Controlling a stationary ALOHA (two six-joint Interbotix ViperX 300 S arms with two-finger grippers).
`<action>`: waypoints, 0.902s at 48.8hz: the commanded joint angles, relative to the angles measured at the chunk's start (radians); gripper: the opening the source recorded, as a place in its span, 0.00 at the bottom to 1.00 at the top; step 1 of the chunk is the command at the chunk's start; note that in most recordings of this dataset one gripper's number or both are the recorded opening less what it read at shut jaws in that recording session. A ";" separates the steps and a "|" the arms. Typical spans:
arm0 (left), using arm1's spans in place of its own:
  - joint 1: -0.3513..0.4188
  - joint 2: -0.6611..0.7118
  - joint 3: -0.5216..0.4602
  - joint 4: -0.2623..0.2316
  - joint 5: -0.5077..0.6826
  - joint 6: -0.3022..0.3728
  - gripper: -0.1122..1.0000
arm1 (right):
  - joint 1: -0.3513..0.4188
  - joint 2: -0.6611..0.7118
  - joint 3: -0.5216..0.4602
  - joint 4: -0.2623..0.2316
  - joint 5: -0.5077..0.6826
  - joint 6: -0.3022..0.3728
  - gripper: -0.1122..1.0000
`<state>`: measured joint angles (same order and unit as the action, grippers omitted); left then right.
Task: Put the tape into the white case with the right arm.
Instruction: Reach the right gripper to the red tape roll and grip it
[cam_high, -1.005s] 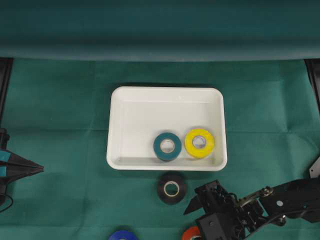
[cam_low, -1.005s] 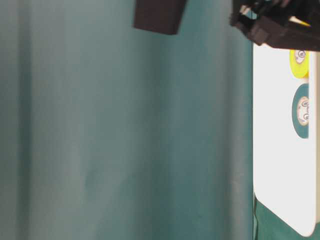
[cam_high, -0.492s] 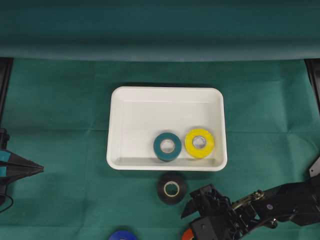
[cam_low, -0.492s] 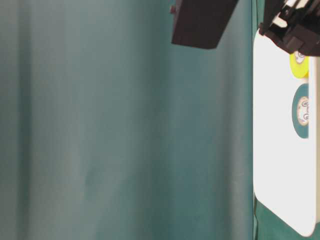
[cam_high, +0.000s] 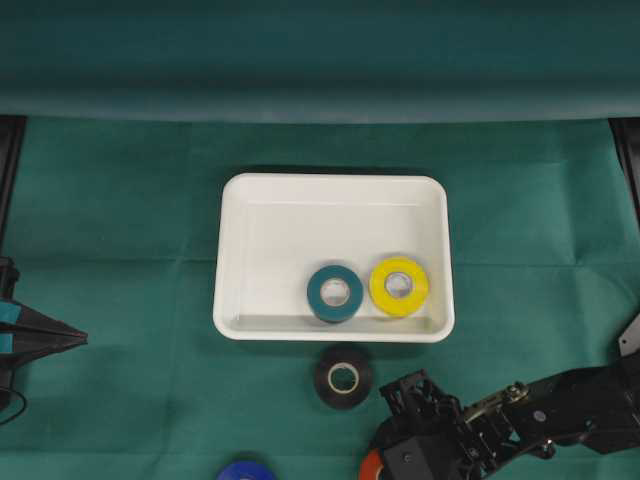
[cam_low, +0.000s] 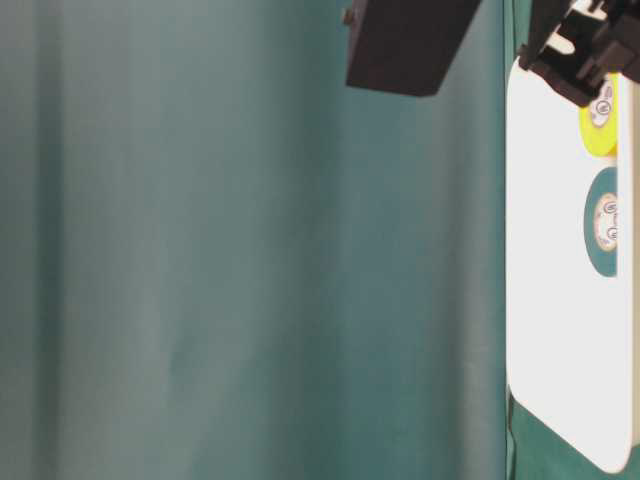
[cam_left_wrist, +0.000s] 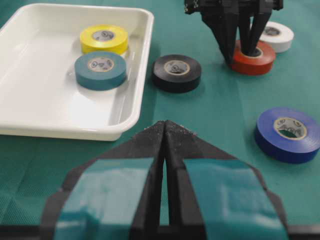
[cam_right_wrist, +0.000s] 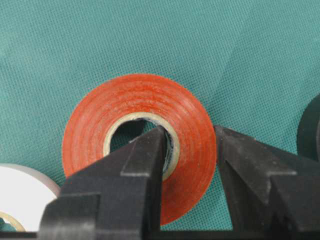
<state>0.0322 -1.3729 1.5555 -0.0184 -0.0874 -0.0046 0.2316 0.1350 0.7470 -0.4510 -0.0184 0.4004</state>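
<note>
No readable text anywhere.
The paper core labels inside the tape rolls (cam_left_wrist: 176, 68) carry small marks, too blurred to read.

Overhead looks straight down; left wrist views low across table, sharing white case (cam_high: 232, 260); right wrist close-up

light: even, soft | shadows: faint | glare: white case (cam_high: 333, 192) overexposed table-level | blur: left end effector (cam_left_wrist: 165, 200) foreground

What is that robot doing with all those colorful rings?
Those rings are rolls of tape. The right gripper has one finger inside the red tape and one outside, pinching it. The white case already holds the teal tape and yellow tape. The left gripper rests shut.
</note>
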 joint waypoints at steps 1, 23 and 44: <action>0.002 0.008 -0.012 -0.002 -0.009 -0.002 0.10 | -0.002 -0.025 -0.021 -0.002 -0.003 0.000 0.12; 0.002 0.008 -0.012 -0.002 -0.009 -0.002 0.10 | 0.048 -0.147 -0.080 0.000 0.192 0.000 0.11; 0.002 0.006 -0.012 -0.002 -0.009 -0.002 0.10 | 0.058 -0.166 -0.133 -0.002 0.259 0.000 0.11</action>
<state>0.0322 -1.3744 1.5555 -0.0184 -0.0874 -0.0046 0.2838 -0.0031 0.6397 -0.4510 0.2439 0.3988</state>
